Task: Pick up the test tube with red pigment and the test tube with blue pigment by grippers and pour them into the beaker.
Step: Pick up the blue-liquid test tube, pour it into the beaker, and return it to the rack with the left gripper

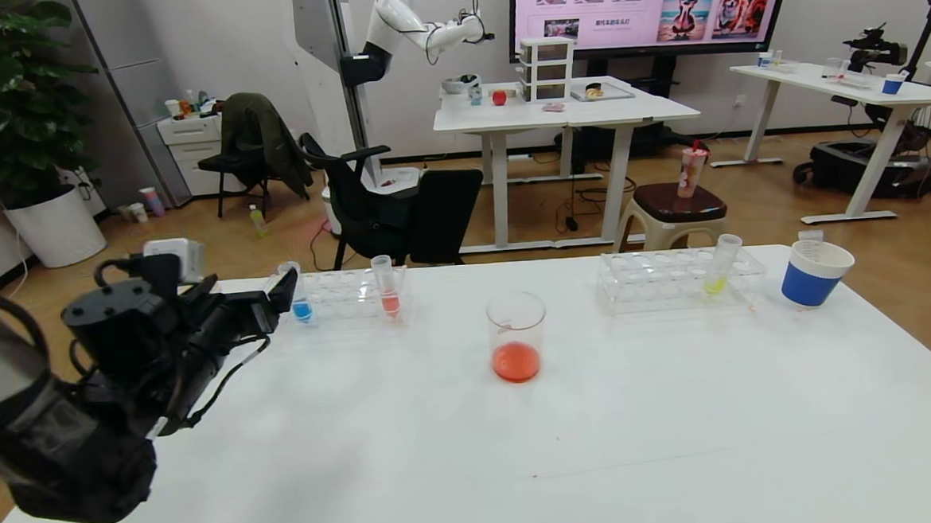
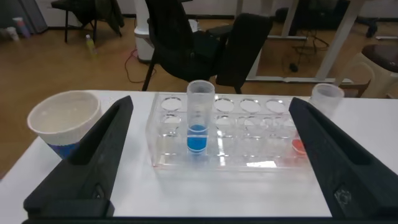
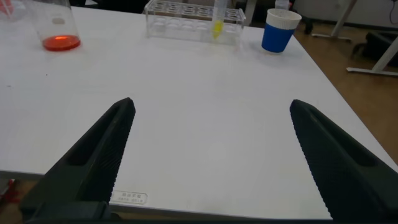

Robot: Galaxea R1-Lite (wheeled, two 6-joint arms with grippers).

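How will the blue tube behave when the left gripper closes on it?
The test tube with blue pigment looks like smooth, clear plastic, so probably slippery. With little liquid it is likely light. Standing upright in the rack, ahead of the open left gripper's fingers, it should lift straight out.

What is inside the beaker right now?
The beaker holds a shallow layer of red-orange liquid at its bottom; above that it looks empty. No blue is visible in it, and nothing covers it.

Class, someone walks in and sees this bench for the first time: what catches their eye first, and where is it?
The beaker mid-table, red liquid pooled in its bottom. Then the left gripper, open, facing the test tube with blue pigment upright in its clear rack. On the robot's right, a yellow-green tube and a blue-banded paper cup.
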